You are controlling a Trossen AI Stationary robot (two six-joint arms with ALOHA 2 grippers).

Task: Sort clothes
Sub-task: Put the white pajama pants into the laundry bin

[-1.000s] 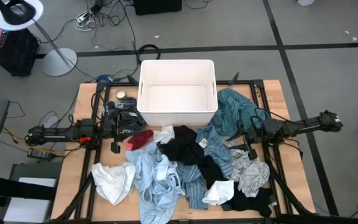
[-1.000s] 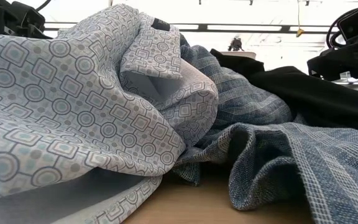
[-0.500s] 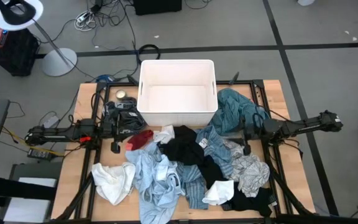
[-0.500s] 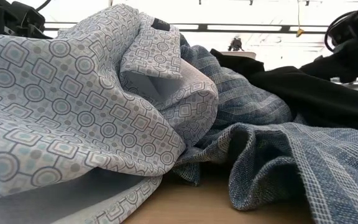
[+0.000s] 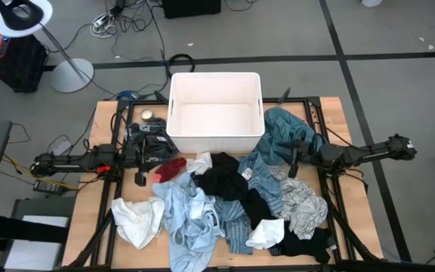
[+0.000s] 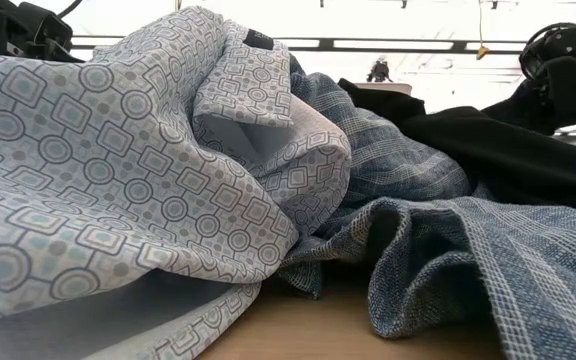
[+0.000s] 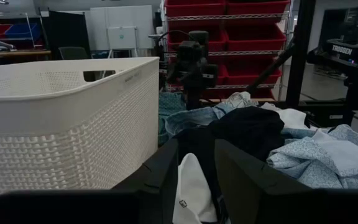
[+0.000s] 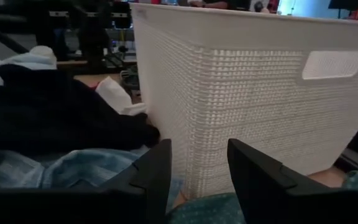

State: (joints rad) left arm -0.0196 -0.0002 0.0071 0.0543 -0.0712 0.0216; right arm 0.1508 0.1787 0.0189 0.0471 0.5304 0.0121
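Wooden table (image 5: 89, 219) carries everything, and on its left side my left gripper (image 5: 140, 178) waits raised, with its two fingers (image 7: 160, 180) parted and nothing held between them; a white cloth (image 7: 191, 190) lies just in front of them. Near this gripper is the small red garment (image 5: 171, 168). The clothes (image 5: 225, 204) are one heap across the front half of the table, with white, light blue, black and grey pieces mixed together. Behind the heap stands the white bin (image 5: 216, 113), with no clothes in it. To the right my right gripper (image 5: 294, 168) hangs over the teal garment (image 5: 282, 132), pointing at the bin wall, fingers (image 8: 157, 171) apart, gripping nothing
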